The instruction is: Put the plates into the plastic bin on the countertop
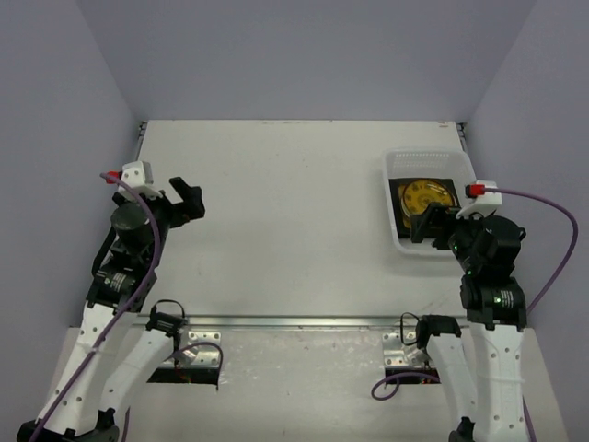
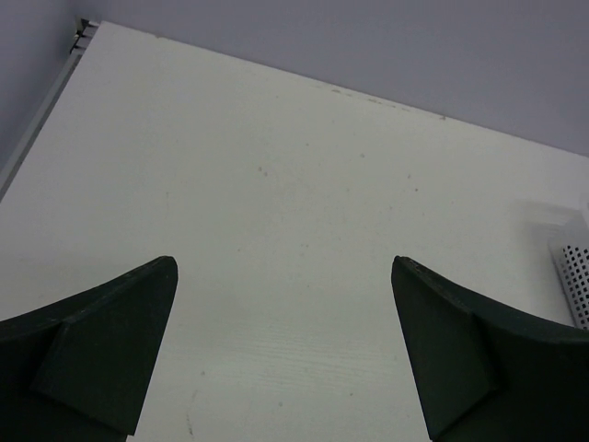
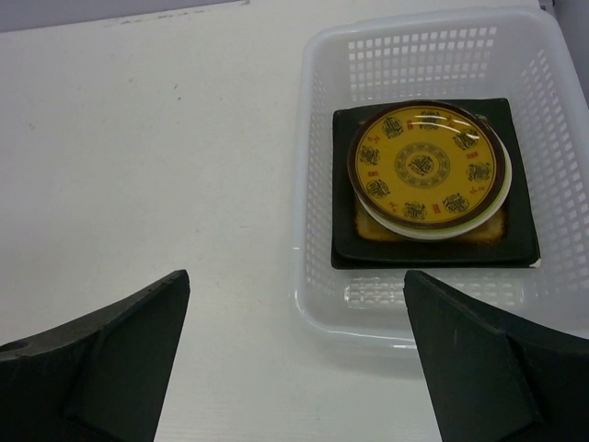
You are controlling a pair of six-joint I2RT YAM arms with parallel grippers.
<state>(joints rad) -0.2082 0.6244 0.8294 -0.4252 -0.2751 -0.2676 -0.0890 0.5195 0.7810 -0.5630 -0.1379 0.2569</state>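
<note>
The translucent plastic bin (image 1: 398, 173) (image 3: 317, 166) stands at the right of the white countertop (image 1: 294, 212). Inside it an amber-patterned round plate (image 3: 426, 162) (image 1: 423, 195) tops a stack: a cream round plate (image 3: 433, 226) under it and a square dark-rimmed plate (image 3: 433, 247) at the bottom. Other plates in the stack are hidden. My right gripper (image 1: 431, 224) (image 3: 294, 313) is open and empty, just in front of the bin's near wall. My left gripper (image 1: 188, 201) (image 2: 283, 304) is open and empty above bare countertop at the far left.
A metal rail (image 1: 294, 321) runs along the near edge of the countertop. Grey walls enclose the left, back and right sides. The bin's corner (image 2: 572, 276) shows at the right edge of the left wrist view.
</note>
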